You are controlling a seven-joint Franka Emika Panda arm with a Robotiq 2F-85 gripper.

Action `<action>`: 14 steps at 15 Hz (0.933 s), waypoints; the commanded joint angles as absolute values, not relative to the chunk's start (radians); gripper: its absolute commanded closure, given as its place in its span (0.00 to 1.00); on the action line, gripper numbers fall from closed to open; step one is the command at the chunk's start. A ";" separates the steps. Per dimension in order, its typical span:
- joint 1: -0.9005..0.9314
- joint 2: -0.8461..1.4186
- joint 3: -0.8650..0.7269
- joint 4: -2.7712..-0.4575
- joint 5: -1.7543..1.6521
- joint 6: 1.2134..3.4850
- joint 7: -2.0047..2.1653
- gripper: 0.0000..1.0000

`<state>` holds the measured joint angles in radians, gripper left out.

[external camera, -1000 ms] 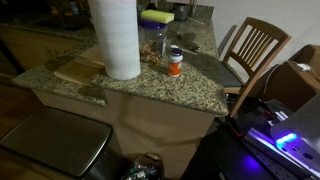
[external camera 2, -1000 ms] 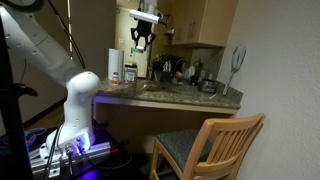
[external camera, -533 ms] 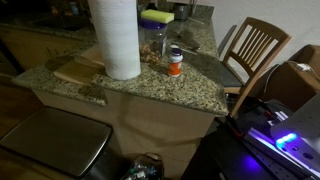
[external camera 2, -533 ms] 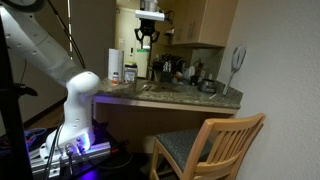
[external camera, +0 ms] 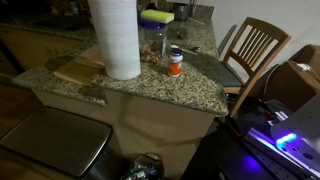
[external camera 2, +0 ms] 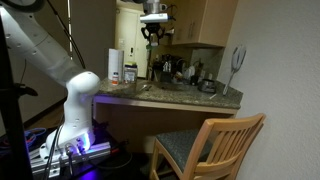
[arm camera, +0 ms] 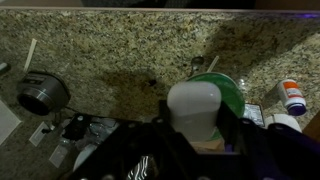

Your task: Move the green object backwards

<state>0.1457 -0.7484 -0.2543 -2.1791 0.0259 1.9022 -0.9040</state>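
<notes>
In the wrist view my gripper is shut on the green object, a pale, roundish thing with a darker green rim that fills the gap between the dark fingers. In an exterior view the gripper hangs high above the granite counter, and the object is too small to make out there. The gripper is out of frame where an exterior view shows the counter top. The purple-capped white bottle with an orange label stands on the counter and also shows in the wrist view.
A tall paper towel roll and a glass jar with a yellow-green sponge on its purple lid stand on the counter. A metal cup lies below at the left. A wooden chair stands beside the counter.
The gripper has risen and drifted to the right in the exterior view that shows the arm. The things on the counter have not moved.
</notes>
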 commanded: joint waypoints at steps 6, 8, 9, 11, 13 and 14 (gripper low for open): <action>0.122 -0.754 -0.239 -2.194 0.022 2.000 -0.897 0.76; 0.133 -0.753 -0.245 -2.194 0.022 2.042 -0.919 0.76; 0.134 -0.751 -0.245 -2.192 0.019 2.041 -0.923 0.76; 0.146 -0.742 -0.253 -2.163 0.020 1.909 -0.953 0.76; 0.188 -0.614 -0.169 -2.043 0.064 1.786 -0.870 0.76; 0.203 -0.625 -0.160 -2.083 0.097 1.768 -0.872 0.76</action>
<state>0.1529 -0.7401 -0.2377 -2.1632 0.0350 1.8611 -0.9198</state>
